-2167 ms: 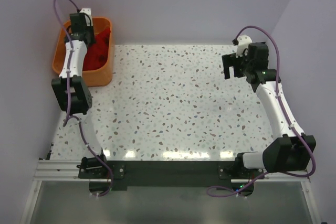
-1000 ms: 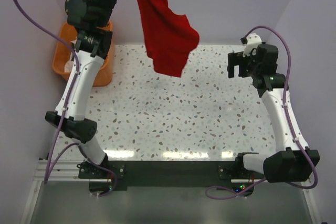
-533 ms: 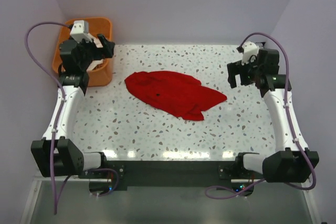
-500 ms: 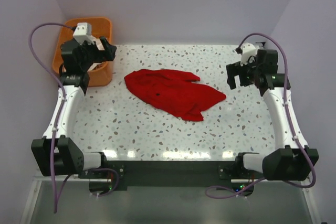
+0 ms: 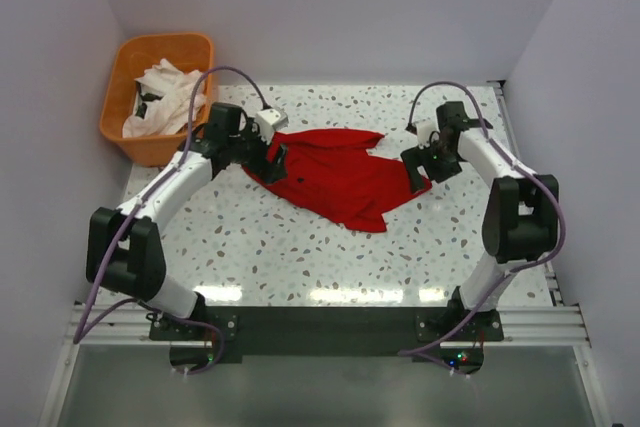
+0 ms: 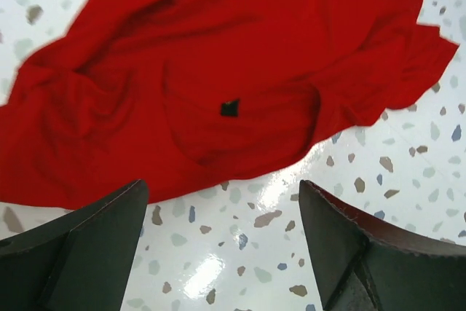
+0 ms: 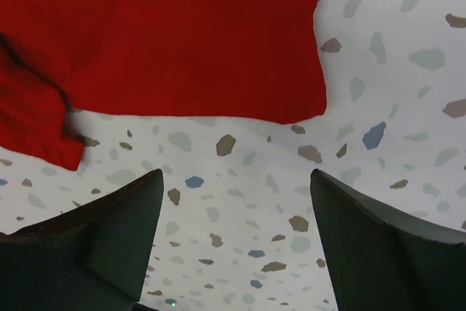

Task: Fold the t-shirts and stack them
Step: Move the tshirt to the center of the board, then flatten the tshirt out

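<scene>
A red t-shirt (image 5: 335, 175) lies crumpled on the speckled table (image 5: 320, 247), back of centre. White t-shirts (image 5: 165, 97) are heaped in the orange basket (image 5: 135, 142) at the back left. My left gripper (image 5: 275, 162) hangs open at the red shirt's left edge; in the left wrist view the red cloth (image 6: 218, 71) fills the top and only bare table shows between the fingers (image 6: 95, 245). My right gripper (image 5: 418, 171) stands open at the shirt's right corner; the red cloth (image 7: 167, 41) lies just beyond its fingers (image 7: 378, 245), with nothing between them.
The basket stands against the left wall, on the table's back left corner. Purple cables loop over both arms. Lilac walls close in on three sides, and the arm bases sit on the rail (image 5: 320, 325) at the near edge.
Both arms have swung down and inward to the red shirt's two ends. The shirt, dropped on the table less than a second ago, lies where it fell. White shirts now show in the basket.
</scene>
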{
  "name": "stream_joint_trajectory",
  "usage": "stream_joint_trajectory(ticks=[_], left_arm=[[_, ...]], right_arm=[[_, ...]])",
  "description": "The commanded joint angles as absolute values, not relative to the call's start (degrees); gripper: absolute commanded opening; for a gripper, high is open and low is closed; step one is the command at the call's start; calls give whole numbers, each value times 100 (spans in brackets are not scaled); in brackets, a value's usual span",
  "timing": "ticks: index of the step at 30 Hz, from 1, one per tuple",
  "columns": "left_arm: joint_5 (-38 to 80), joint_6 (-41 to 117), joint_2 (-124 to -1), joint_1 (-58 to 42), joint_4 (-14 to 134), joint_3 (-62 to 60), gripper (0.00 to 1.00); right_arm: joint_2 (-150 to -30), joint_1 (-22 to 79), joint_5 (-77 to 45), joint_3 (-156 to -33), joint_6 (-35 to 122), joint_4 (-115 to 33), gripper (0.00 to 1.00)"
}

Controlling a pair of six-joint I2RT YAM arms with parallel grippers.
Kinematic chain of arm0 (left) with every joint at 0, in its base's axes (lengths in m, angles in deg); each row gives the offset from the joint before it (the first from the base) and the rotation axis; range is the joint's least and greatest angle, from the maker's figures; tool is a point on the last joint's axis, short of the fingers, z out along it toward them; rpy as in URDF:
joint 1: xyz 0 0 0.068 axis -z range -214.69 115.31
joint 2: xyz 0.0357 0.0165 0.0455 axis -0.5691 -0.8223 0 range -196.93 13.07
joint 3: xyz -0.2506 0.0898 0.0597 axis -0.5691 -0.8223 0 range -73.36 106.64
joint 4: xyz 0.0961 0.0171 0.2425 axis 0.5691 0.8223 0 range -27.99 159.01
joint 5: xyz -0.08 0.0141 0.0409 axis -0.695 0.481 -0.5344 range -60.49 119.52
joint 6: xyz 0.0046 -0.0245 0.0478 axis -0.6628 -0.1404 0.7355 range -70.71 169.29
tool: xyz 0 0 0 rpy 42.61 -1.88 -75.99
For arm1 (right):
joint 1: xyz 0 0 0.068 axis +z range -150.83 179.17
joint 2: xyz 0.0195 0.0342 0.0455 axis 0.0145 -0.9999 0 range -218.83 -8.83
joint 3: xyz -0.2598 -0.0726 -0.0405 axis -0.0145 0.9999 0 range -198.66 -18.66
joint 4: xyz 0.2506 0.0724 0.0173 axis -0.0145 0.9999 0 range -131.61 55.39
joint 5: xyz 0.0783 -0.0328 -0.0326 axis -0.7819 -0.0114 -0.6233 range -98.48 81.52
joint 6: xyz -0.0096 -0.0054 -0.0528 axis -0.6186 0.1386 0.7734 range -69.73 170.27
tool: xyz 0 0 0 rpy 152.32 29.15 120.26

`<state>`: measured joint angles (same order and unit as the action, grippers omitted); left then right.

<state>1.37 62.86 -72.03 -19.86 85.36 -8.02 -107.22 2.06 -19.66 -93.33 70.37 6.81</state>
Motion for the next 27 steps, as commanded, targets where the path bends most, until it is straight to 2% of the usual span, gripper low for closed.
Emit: stream_joint_trajectory(ticks=[1,7,12,15,16,18,19,21,22,24,25,27], left_arm=[[324,6740,-7569,-1791,8767,-762,88],[245,7108,-7772,-1158,8364,-928,95],[104,7521,-8062,-648,8029,-823,96],[270,7706,-8361,-305,7766,-744,99],[340,7715,-8509,-148,7678,-709,100],[429,7811,-8738,-24,7467,-657,100],[464,7830,-8809,90,7406,-604,100],[631,7882,-9002,187,7177,-568,99],[649,7926,-9073,249,7133,-516,95],[876,8058,-9292,293,7211,-367,87],[929,8119,-9345,293,7421,-323,70],[1149,8278,-9320,241,7606,-278,47]], right_arm=[[-11112,321,-1693,-9758,6803,365,84],[-11921,453,-1245,-10022,6645,5,82],[-12448,479,-928,-10215,6566,-136,69],[-12581,479,-936,-10198,6504,-127,54],[-12599,479,-954,-10189,6495,-75,44],[-12538,471,-1059,-10145,6478,-4,33],[-12502,470,-1077,-10119,6486,39,20],[-12345,462,-1077,-10049,6495,92,7],[-12300,462,-1051,-10013,6512,145,0],[-12099,427,-1024,-9908,6521,198,0],[-12019,392,-1007,-9864,6556,215,0],[-11887,295,-972,-9767,6600,250,0]])
